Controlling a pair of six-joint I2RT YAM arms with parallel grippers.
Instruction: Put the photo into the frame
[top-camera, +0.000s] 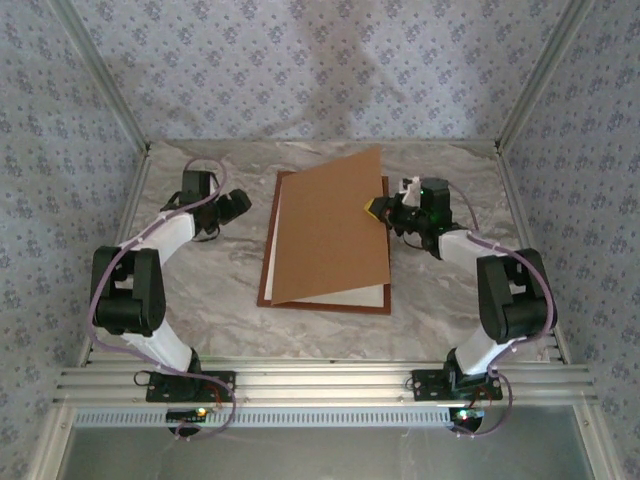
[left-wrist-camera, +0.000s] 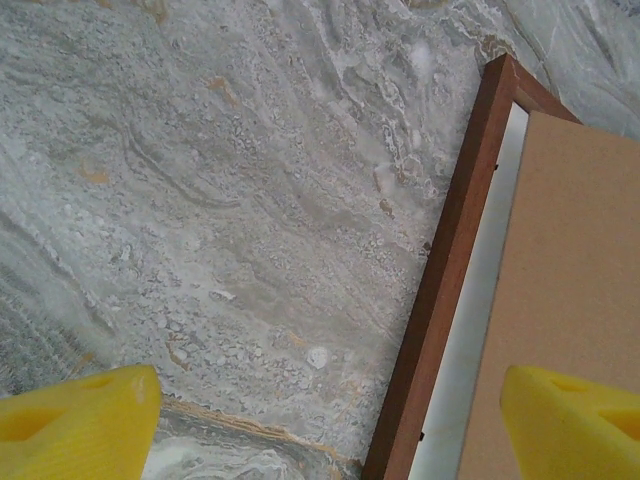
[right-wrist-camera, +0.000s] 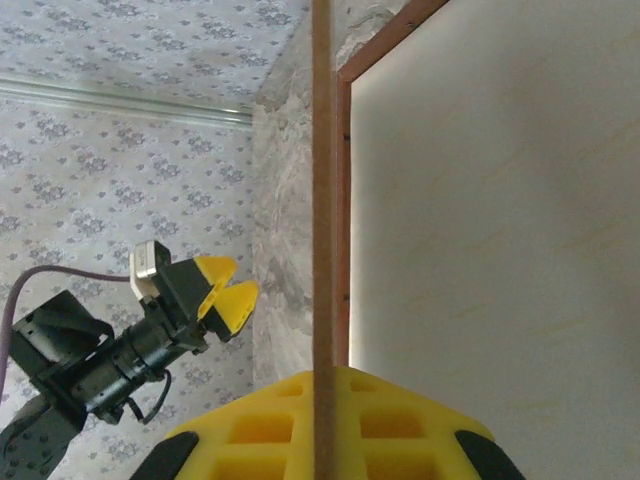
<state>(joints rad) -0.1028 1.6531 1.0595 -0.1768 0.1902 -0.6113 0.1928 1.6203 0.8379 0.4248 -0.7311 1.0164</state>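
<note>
The step in hand looks like opening up the back of the thin reddish-brown wooden picture frame, which lies flat in the middle of the grey marbled worktop. The plain brown backing board is tilted over the frame, its right edge raised and its left edge low near the frame's left rail. The right end effector is at the frame's right side, clenched on that raised edge. In its wrist view the board runs edge-on between the two yellow fingers, with a white panel lying inside the frame beneath it. The left end effector hovers just left of the frame, jaws spread wide and grasping nothing. Its wrist view looks down on the frame's left rail and bare marble. Whether the blue-teal print already sits beneath the raised board I cannot tell. As I judge it, the next move calls for lifting the board fully clear of the frame, or lowering it squarely into the recess if the print is in place, with the free left end effector ready to steady the frame's left rail.
</note>
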